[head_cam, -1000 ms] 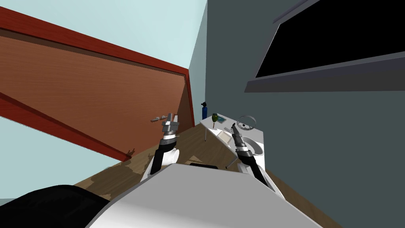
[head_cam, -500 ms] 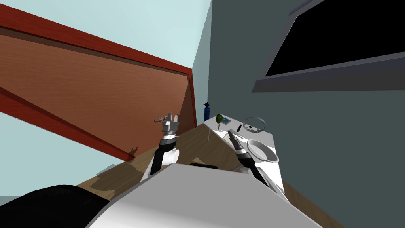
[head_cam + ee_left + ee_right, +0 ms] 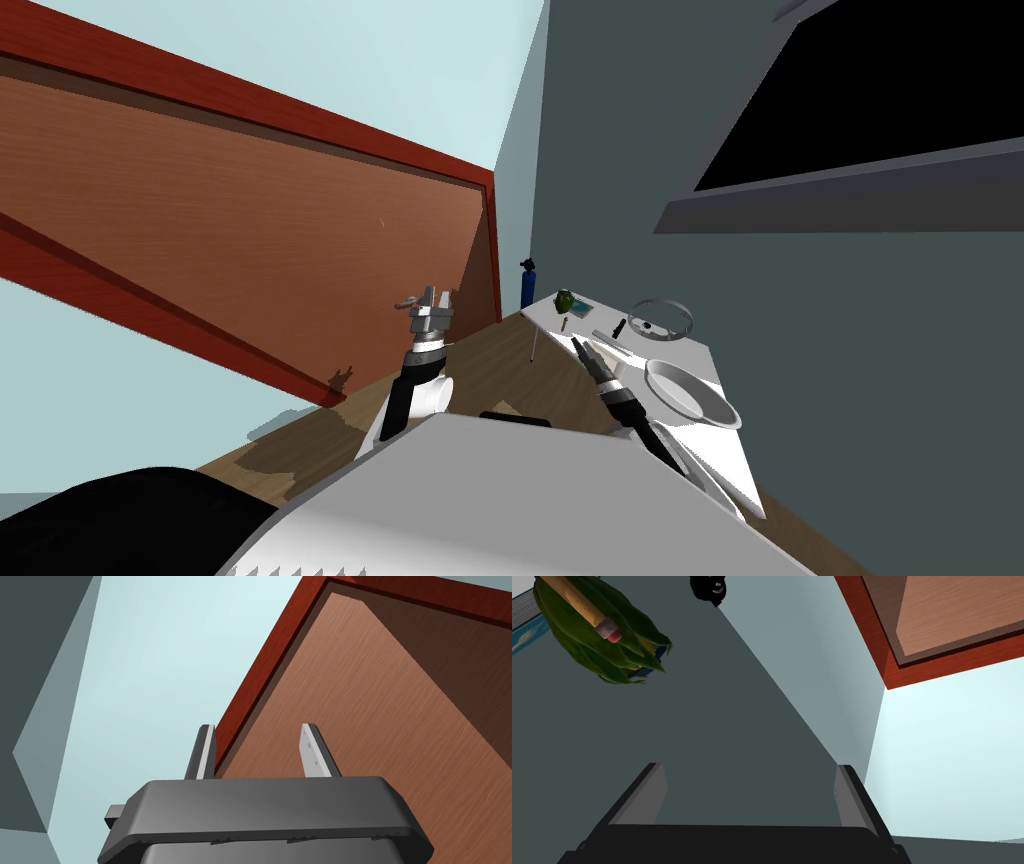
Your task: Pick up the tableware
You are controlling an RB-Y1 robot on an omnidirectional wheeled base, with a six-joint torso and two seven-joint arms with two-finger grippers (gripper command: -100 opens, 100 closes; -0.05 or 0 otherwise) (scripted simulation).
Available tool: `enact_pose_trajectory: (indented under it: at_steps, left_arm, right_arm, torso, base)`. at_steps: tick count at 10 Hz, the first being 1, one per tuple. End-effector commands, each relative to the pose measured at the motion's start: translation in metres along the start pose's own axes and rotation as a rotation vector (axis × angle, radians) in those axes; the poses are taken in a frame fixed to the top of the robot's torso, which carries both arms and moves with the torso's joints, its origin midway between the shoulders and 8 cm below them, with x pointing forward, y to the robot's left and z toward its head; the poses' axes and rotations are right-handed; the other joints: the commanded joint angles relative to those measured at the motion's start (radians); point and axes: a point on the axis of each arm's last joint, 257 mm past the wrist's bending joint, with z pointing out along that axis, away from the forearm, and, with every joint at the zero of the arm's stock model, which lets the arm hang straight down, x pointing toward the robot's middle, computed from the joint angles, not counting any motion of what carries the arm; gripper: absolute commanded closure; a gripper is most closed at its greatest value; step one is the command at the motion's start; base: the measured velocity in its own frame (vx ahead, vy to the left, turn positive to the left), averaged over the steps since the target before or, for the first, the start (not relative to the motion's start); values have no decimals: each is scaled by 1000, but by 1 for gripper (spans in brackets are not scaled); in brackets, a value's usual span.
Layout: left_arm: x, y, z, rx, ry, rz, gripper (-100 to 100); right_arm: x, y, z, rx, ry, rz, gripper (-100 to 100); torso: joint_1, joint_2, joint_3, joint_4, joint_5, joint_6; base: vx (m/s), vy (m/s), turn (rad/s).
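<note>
bowl (image 3: pixel 692 395) on table (image 3: pixel 716 452) | plant (image 3: pixel 565 299) at table's far end | bottle (image 3: pixel 527 283) behind table

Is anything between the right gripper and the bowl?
A shallow beige tray. The open right gripper hangs at the table edge; the bowl sits back beside its forearm, with the tray partly between.

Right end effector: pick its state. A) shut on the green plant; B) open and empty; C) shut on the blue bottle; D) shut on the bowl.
B: the right end effector has its two fingers standing wide apart with nothing between them.
</note>
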Motion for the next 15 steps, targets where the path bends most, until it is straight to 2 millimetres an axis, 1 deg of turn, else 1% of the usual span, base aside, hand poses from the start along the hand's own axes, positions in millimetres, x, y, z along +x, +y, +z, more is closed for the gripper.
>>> enact_pose_trajectory:
  at_steps: [1,2,3,4,5,6,7,8,9,10,11,12,13,14,15]
  left_arm:
    - [0,0,0,0,0,0,0]
    - [0,0,0,0,0,0,0]
    - [0,0,0,0,0,0,0]
    - [0,0,0,0,0,0,0]
    - [0,0,0,0,0,0,0]
    - [0,0,0,0,0,0,0]
    - [0,0,0,0,0,0,0]
    - [0,0,0,0,0,0,0]
    - [0,0,0,0,0,0,0]
    - [0,0,0,0,0,0,0]
    - [0,0,0,0,0,0,0]
    - [0,0,0,0,0,0,0]
    - [0,0,0,0,0,0,0]
    - [0,0,0,0,0,0,0]
    - [0,0,0,0,0,0,0]
  right_arm:
    - [17,-22,-10,32,70,-89,-100]
    - [17,-22,-10,32,70,-93,-100]
    - [29,-38,-17,52,127,-166,-100]
    - [31,-41,-18,59,132,-172,-100]
    - [43,-61,-27,84,194,-249,-100]
    - [52,-76,-34,99,247,-313,-100]
    - [55,-83,-38,109,260,-332,-100]
    - [61,-100,-46,121,316,-409,-100]
    - [63,-105,-50,133,325,-412,-100]
    - [67,-120,-57,140,378,-491,-100]
    - [70,-128,-63,155,390,-491,-100]
    - [72,-146,-72,166,446,-570,-100]
    - [74,-151,-76,177,454,-570,-100]
    - [75,-169,-86,188,510,-646,-100]
    - [76,-173,-90,197,518,-646,-100]
  torso:
    - [0,0,0,0,0,0]
    - [1,-1,0,0,0,0]
    - [1,0,0,0,0,0]
    - [2,-1,0,0,0,0]
    - [0,0,0,0,0,0]
    - [2,0,0,0,0,0]
    - [4,-2,-1,0,1,0]
    - [2,-1,-1,0,1,0]
    - [2,0,0,0,0,0]
    - [0,1,0,0,0,0]
    - [0,1,0,0,0,0]
    - [-1,0,0,0,0,0]
    - [-1,0,0,0,0,0]
    - [-2,0,0,0,0,0]
    - [-1,0,0,0,0,0]
  base:
    - [56,126,36]
    - [42,114,11]
    - [42,142,44]
    - [35,105,13]
    - [38,130,32]
    - [76,182,44]
    - [55,132,14]
    - [32,125,46]
    - [27,96,10]
    - [37,114,29]
    - [38,87,6]
    - [42,88,32]
    - [33,71,16]
    - [37,93,27]
    - [32,84,6]
